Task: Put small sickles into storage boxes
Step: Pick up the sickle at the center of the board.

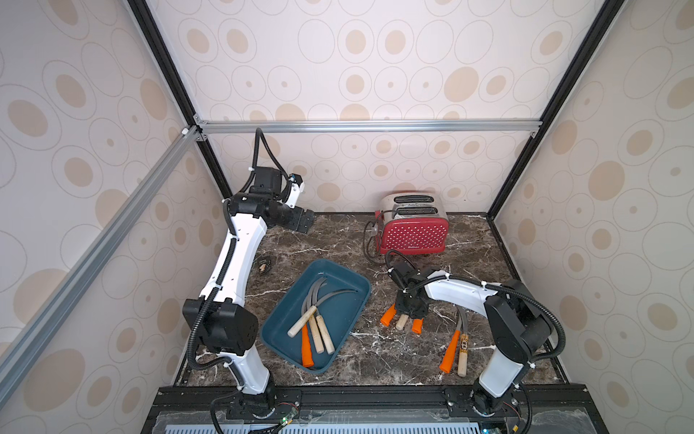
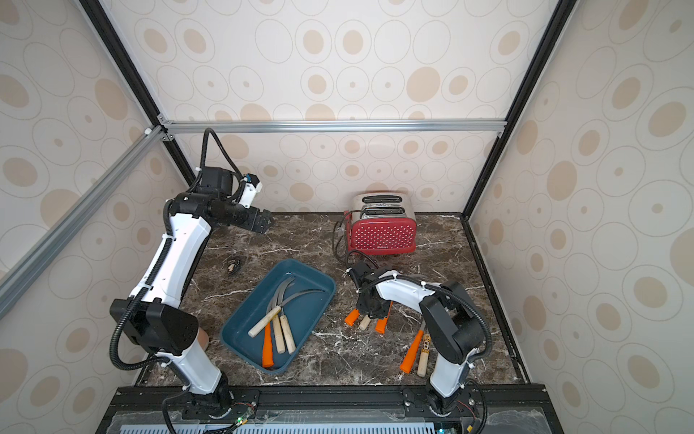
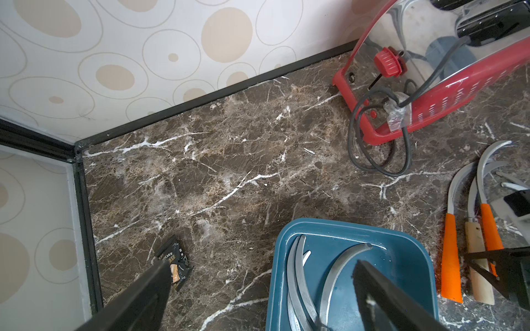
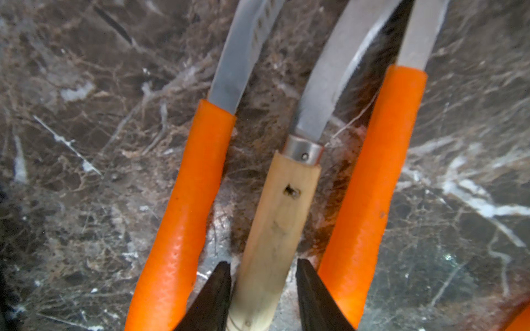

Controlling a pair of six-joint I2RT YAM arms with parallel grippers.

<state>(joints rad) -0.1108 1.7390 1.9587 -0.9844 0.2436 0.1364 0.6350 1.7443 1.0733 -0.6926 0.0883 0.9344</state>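
The dark teal storage box (image 1: 360,285) lies mid-table and holds several small sickles (image 1: 319,327), wooden and orange handled. To its right three more sickles lie side by side. My right gripper (image 1: 407,312) is lowered over them, and its jaws (image 4: 263,269) stand narrowly open astride the middle one's wooden handle (image 4: 281,215), between two orange handles (image 4: 189,200) (image 4: 378,172). Two further sickles (image 1: 456,353) lie near the right arm's base. My left gripper (image 1: 306,221) hangs raised at the back left, open and empty (image 3: 258,269).
A red polka-dot toaster (image 1: 413,229) stands at the back, with its black cord (image 1: 370,244) coiled on the table beside it. A small black wrapper (image 1: 264,265) lies left of the box. Walls close the table on three sides.
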